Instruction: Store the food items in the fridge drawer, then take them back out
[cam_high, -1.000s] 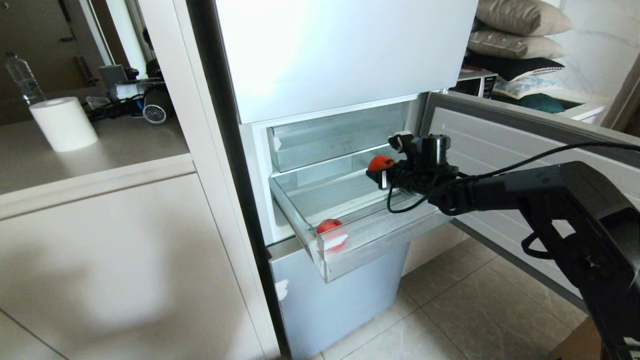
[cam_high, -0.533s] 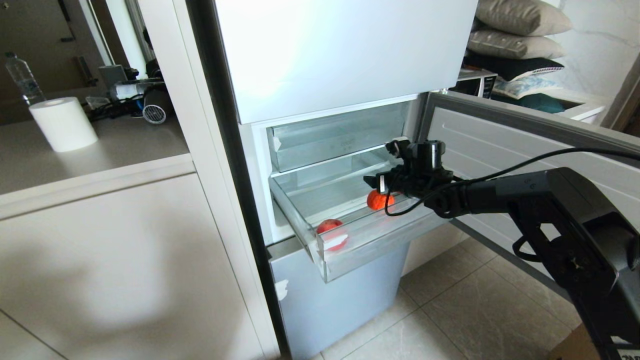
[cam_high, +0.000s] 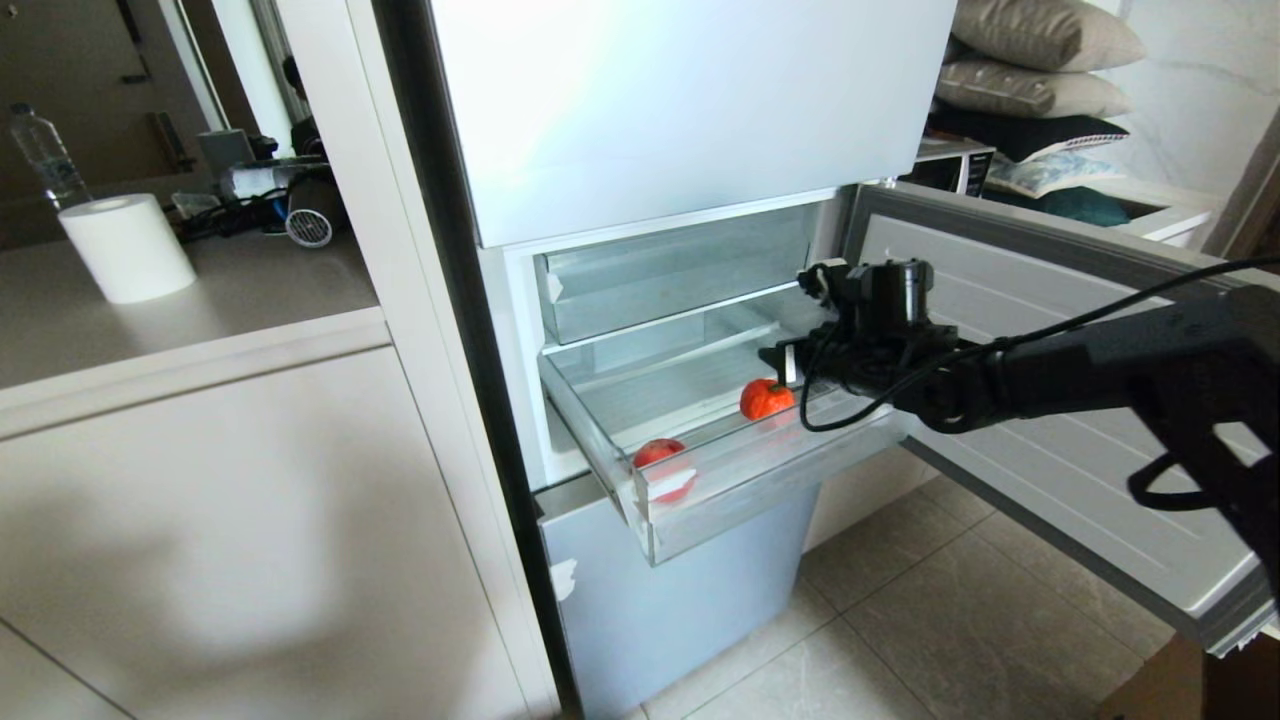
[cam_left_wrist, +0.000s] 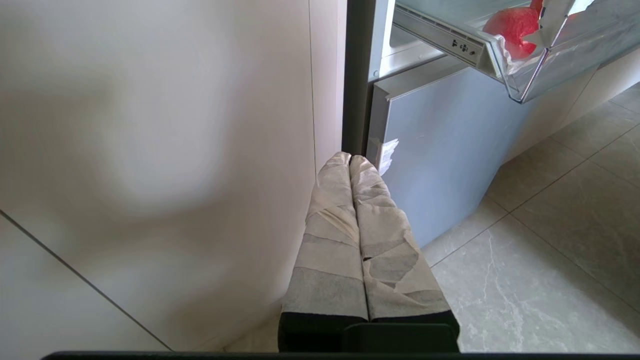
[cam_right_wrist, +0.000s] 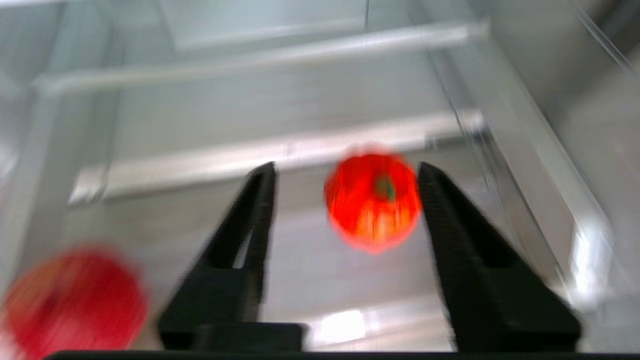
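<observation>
Kitchen, fridge door open, fridge drawer (cam_high: 700, 500) pulled out | red fruit (cam_high: 767, 398) on ribbed floor, second red fruit (cam_high: 660, 460) at front corner | right pincer (cam_high: 790, 362) above, jaws apart, holding nothing | left pincer (cam_left_wrist: 350, 165) parked, closed, empty | risk: fruit rolls on ribs, mis-grasp.

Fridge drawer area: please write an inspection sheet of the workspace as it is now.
Surface: fridge drawer pulled out, clear walls, white tape scrap at its front corner.
Job's things: two red food pieces in the drawer, one at the front corner, one further back.
Clutter: paper roll and water bottle on the counter.
Grippers: right gripper above the drawer, jaws open, holding nothing; left gripper low beside the cabinet, jaws shut.
Cables: black cable along the right arm.
Surroundings: fridge door open, pillows behind, tiled floor.
</observation>
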